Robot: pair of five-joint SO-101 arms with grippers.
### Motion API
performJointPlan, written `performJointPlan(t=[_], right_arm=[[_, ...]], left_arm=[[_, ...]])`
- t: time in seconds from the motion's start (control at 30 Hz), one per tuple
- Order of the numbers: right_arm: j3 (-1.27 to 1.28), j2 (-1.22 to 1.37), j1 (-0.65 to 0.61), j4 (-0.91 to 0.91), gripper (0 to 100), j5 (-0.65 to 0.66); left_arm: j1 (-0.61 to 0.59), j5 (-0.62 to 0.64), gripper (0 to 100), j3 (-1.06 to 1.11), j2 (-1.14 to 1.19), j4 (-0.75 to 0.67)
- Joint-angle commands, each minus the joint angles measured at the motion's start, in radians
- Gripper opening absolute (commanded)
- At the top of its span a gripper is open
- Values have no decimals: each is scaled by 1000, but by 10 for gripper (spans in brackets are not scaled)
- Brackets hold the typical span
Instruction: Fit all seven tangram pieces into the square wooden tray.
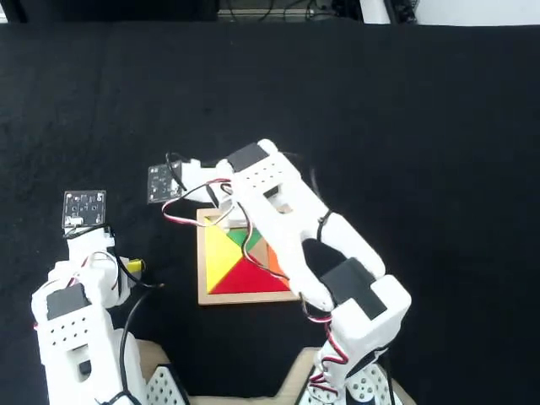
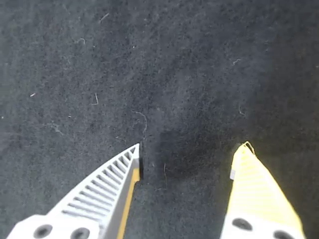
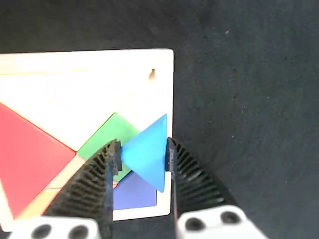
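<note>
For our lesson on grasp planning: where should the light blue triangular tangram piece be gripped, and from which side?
Grip the light blue triangular tangram piece across its thin edges, coming at its flat face, as the right gripper does: one jaw on a straight edge, the other at the opposite corner. It is a flat plate, so probably only the edges offer opposing surfaces.

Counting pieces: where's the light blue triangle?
Right wrist view: the right gripper pinches the light blue triangle at the tray edge, beside the green piece.

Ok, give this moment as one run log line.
right gripper: shut on blue triangle, over tray | left gripper: open, over black cloth | in tray: red piece, green piece, yellow piece
</note>
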Motion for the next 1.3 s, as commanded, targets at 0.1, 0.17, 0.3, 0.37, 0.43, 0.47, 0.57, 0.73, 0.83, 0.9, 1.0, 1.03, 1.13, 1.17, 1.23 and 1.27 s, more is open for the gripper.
performJointPlan(t=[0.1,0.17,0.3,0.37,0.43,0.47,0.57,0.73,0.83,0.9,1.0,1.03,1.13,1.17,1.23,1.27], right_arm=[[-84,27,-40,32,11,48],[-125,64,-48,51,11,48],[-199,147,-60,63,11,48],[-222,176,-60,63,11,44],[-232,191,-58,63,11,43],[-234,194,-58,63,11,41],[-236,194,-60,63,11,37],[-236,196,-58,61,12,-23],[-229,197,-58,61,41,-23],[-229,197,-58,61,98,-23],[-229,197,-58,63,180,-23],[-229,197,-58,63,197,-23],[-229,197,-58,63,201,-23],[-229,197,-58,63,195,-23],[-229,197,-58,84,182,-23],[-229,197,-61,94,173,-23]], left_arm=[[-2,-3,293,-12,-11,-6],[-2,-3,293,-12,-11,-6],[-2,-3,293,-12,-11,-6],[-2,-3,293,-12,-11,-6],[-2,-3,293,-12,-11,-6],[-2,-3,293,-12,-11,-6],[-2,-3,293,-12,-11,-6],[-2,-3,293,-12,-11,-6],[-2,-3,293,-12,-11,-6],[-2,-3,293,-12,-11,-6],[-2,-3,293,-10,-11,-6],[-2,-3,293,-10,-11,-6],[-2,-5,293,-10,-11,-6],[-2,-5,293,-10,-11,-6],[-2,-5,293,-10,-11,-6],[-2,-5,293,-10,-11,-6]])
